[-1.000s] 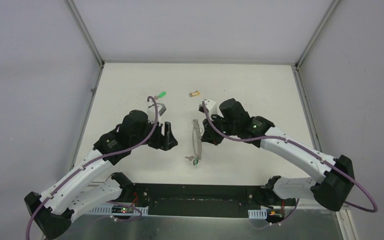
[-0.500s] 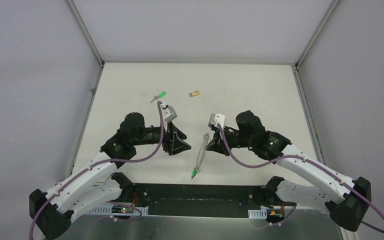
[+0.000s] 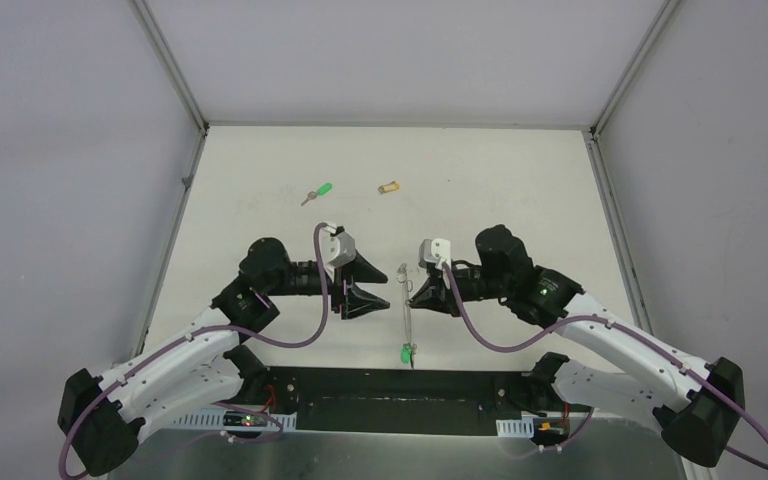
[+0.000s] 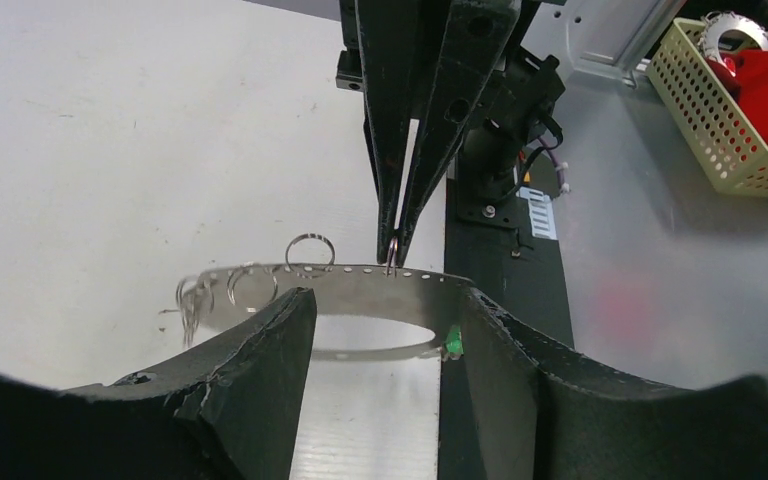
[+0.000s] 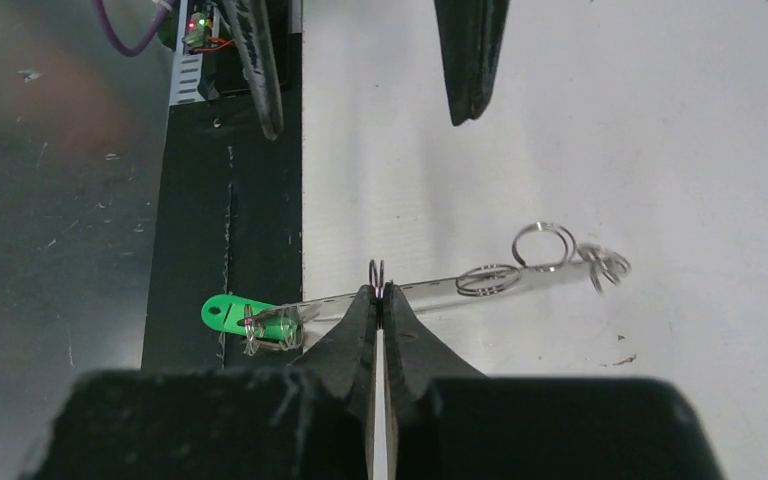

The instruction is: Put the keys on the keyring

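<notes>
Just beside the spread left pincer, keyring gripped by clenched right pincer

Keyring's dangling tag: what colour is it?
The tag is bright green; right wrist view shows it best.

- Fixed high above and behind the arm bases; tilted forward and down, far enough back to take in the whole tabletop and both arms.
- Mounted on the left wrist, just behind the left end effector; aimed low across the tabletop, very near, straight at the right end effector.
- Mounted on the right wrist; aimed the opposite way along its own fingers, equally near, with the left end effector at the top of the view.
- Shared by all three: the keyring between the two end effectors, and the strip of tabletop beneath it.
</notes>
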